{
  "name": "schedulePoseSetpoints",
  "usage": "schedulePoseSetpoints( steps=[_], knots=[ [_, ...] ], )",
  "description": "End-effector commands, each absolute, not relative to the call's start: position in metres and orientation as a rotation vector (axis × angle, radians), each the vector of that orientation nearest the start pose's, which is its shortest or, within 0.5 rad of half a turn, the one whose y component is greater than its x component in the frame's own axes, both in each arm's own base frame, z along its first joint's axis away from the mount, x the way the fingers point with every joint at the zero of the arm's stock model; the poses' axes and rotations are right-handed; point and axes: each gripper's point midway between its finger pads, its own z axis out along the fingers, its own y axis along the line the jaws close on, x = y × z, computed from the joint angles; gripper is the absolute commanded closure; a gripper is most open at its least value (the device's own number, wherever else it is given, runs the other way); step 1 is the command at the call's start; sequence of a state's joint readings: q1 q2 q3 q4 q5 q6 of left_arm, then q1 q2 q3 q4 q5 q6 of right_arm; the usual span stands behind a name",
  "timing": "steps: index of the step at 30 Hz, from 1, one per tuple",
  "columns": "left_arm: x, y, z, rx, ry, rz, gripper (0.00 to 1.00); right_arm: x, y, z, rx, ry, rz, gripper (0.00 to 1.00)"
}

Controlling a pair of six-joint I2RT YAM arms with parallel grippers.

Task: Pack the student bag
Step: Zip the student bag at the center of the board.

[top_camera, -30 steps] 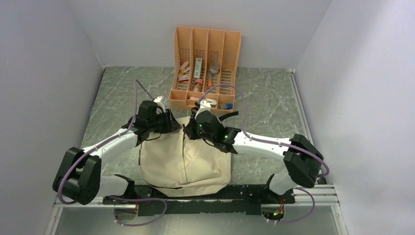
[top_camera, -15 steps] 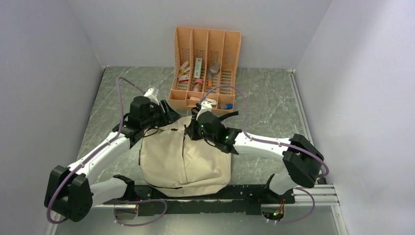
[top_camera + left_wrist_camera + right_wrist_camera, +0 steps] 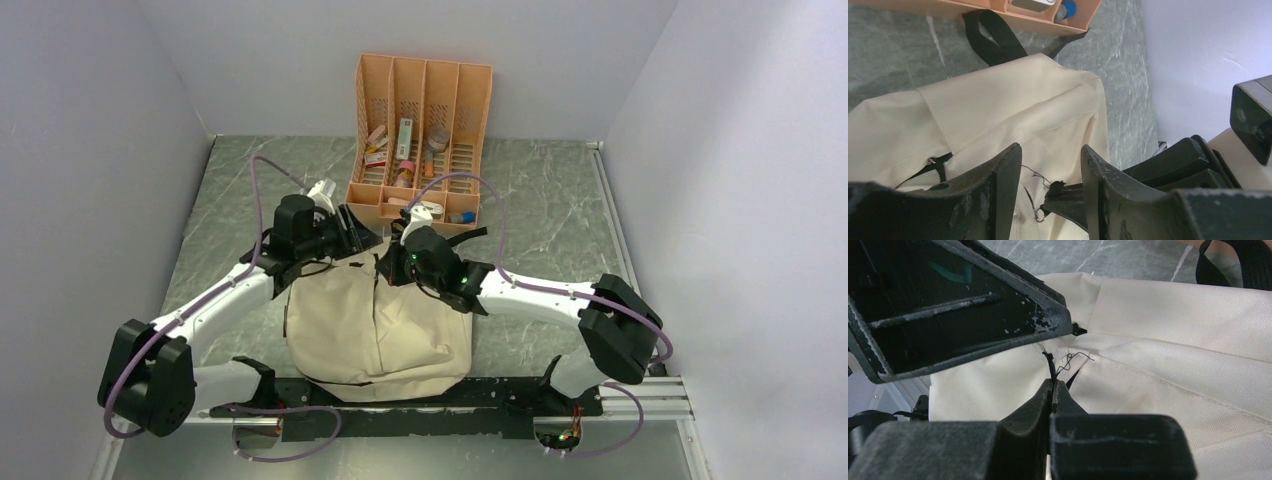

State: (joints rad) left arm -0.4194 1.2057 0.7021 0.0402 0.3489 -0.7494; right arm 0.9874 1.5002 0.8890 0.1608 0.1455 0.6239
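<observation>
The student bag [image 3: 375,325] is a cream fabric backpack lying flat between my arms, black strap [image 3: 993,40] at its far end. My right gripper [image 3: 385,268] rests on the bag's top edge, shut on a thin black zipper pull [image 3: 1049,362]; its tips [image 3: 1053,386] are pressed together. In the left wrist view that pull's tab and metal ring [image 3: 1040,214] show against the bag [image 3: 998,100]. My left gripper [image 3: 360,232] is open and empty, its fingers [image 3: 1003,170] beside the right gripper's tips just above the fabric [image 3: 1173,340].
An orange slotted desk organiser [image 3: 420,130] stands just beyond the bag, holding several small items; its front edge shows in the left wrist view [image 3: 998,10]. Grey walls close in left, right and back. A black rail [image 3: 500,395] runs along the near edge.
My left arm rose and stayed over the bag's far top edge, next to the right gripper. The right arm and the bag have not moved.
</observation>
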Motion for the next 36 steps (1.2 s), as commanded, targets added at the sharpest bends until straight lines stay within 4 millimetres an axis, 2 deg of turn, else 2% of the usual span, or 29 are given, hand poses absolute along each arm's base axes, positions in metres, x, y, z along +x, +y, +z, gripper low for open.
schedulePoseSetpoints(
  steps=[1,5,12,21,23,28,32,33,36],
  knots=[
    [0.29,-0.246,0.177,-0.044,2.133,-1.147,0.49,0.253,0.372,0.161,-0.262,2.055,0.88,1.0],
    [0.284,-0.252,0.171,-0.028,2.153,-1.144,0.53,0.254,0.371,0.162,-0.259,2.051,0.88,1.0],
    [0.278,-0.249,0.159,-0.035,2.182,-1.123,0.57,0.255,0.368,0.164,-0.245,2.042,0.868,1.0],
    [0.274,-0.253,0.157,-0.016,2.191,-1.131,0.62,0.255,0.367,0.164,-0.237,2.04,0.869,1.0],
    [0.273,-0.253,0.157,-0.011,2.192,-1.129,0.67,0.255,0.367,0.164,-0.236,2.041,0.868,1.0],
    [0.272,-0.254,0.157,-0.01,2.191,-1.134,0.92,0.256,0.367,0.162,-0.239,2.041,0.865,1.0],
    [0.272,-0.254,0.161,-0.004,2.179,-1.14,0.95,0.256,0.368,0.163,-0.245,2.035,0.869,1.0],
    [0.273,-0.254,0.162,-0.002,2.173,-1.139,0.95,0.256,0.368,0.163,-0.246,2.032,0.869,0.99],
    [0.275,-0.254,0.167,0.011,2.16,-1.127,0.95,0.257,0.365,0.164,-0.249,2.024,0.867,0.85]
  ],
)
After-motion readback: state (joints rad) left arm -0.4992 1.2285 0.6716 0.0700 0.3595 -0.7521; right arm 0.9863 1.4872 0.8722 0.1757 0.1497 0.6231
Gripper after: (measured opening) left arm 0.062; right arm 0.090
